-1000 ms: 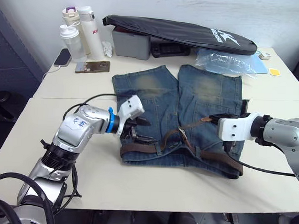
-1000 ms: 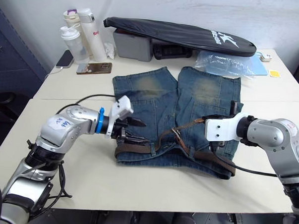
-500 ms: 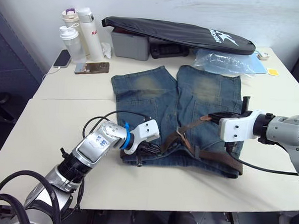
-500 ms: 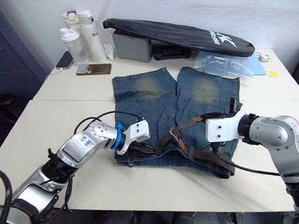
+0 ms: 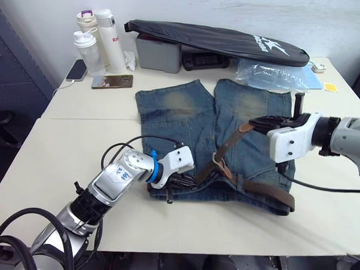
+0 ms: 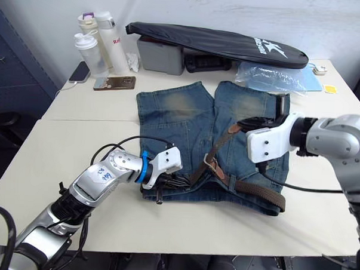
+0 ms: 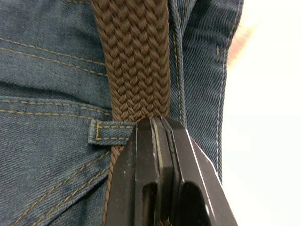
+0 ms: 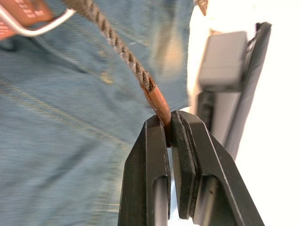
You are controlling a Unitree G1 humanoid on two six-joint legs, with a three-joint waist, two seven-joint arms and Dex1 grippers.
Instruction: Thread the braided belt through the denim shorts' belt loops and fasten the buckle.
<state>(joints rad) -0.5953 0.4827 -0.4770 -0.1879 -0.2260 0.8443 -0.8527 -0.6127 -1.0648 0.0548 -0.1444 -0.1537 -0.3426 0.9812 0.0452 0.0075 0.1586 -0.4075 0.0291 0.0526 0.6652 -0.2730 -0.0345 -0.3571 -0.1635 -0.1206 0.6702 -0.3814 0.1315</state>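
The denim shorts (image 5: 181, 111) lie flat mid-table, waistband toward me. The braided belt (image 5: 267, 189) runs along the waistband, then rises from the silver buckle (image 5: 219, 162) up to its reddish-brown tip (image 8: 157, 101). My right gripper (image 5: 255, 122) is shut on that tip and holds it above the right leg. My left gripper (image 5: 187, 181) is low on the waistband's left half, shut on the belt (image 7: 131, 56) just beside a belt loop (image 7: 110, 131).
A long black zipped bag (image 5: 220, 38), a grey box (image 5: 156, 53) and a clear plastic bag (image 5: 272, 73) line the back of the table. Bottles (image 5: 91, 47) and a phone (image 5: 113, 80) stand at the back left. Bare tabletop (image 5: 78, 142) flanks the shorts.
My left gripper moved right along the waistband and shut on the belt. My right gripper lifted the belt tip higher, pulling the strap taut up from the buckle.
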